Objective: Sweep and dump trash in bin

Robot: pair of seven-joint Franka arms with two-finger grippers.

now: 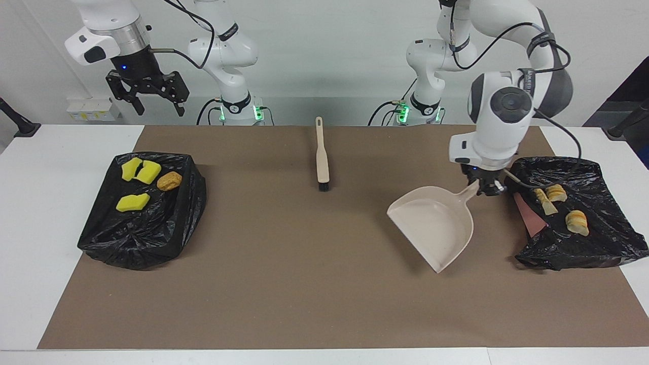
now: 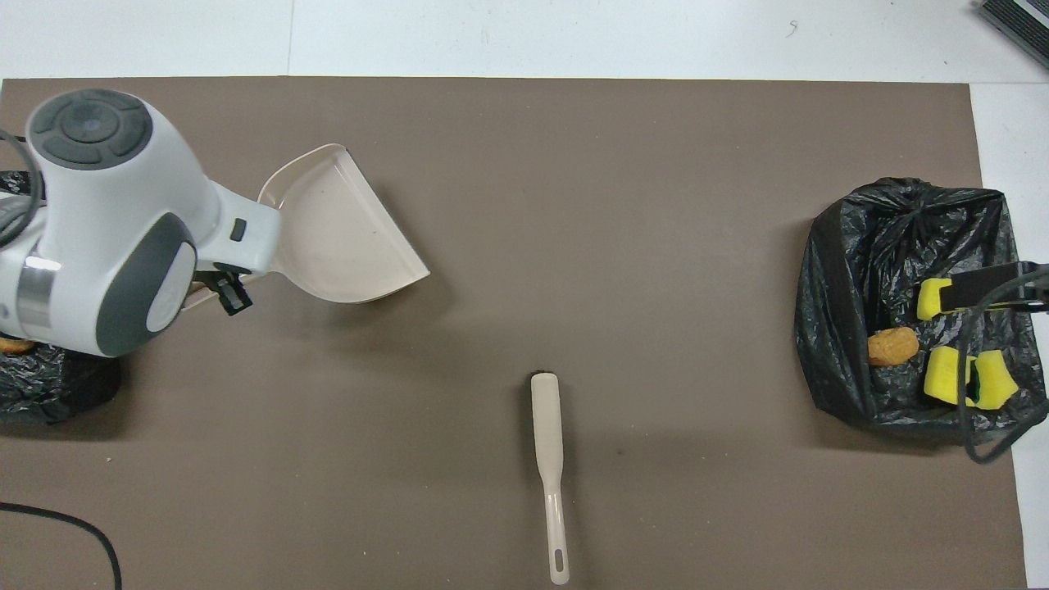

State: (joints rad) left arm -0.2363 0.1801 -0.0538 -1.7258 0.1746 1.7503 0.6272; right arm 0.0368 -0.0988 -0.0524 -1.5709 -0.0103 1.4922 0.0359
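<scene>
Items listed as they run across the facing frame, from its left edge to its right.

1. Right gripper (image 1: 155,105) – upper left of the frame, raised in the air over the table edge above the first bag; fingers spread wide, nothing between them. This arm waits.

2. Black bag (image 1: 152,228) – left of the frame, lying on the brown mat (image 1: 304,284) toward the right arm's end of the table. On its liner: three yellow sponge chunks (image 1: 133,202), two of them touching each other at the bag's upper edge, one apart lower down; a brown lump (image 1: 169,181) just beside the upper pair.

3. Brush (image 1: 321,158) – upper centre of the frame, flat on the mat, handle end toward the robots, dark bristles at the lower end. Untouched.

4. Dustpan (image 1: 434,223) – right of centre, beige, tilted with its open lip toward the lower part of the frame; pan empty. Whether the lip touches the mat cannot be told.

5. Left gripper (image 1: 487,188) – just above and right of the pan, fingers pinched on the dustpan's handle end, at the edge of the second bag.

6. Second black bag (image 1: 598,248) – right of the frame, toward the left arm's end of the table. In it: pale and orange pastry-like pieces (image 1: 577,222), three visible, close together; a pink surface shows at the bag's inner edge.
</scene>
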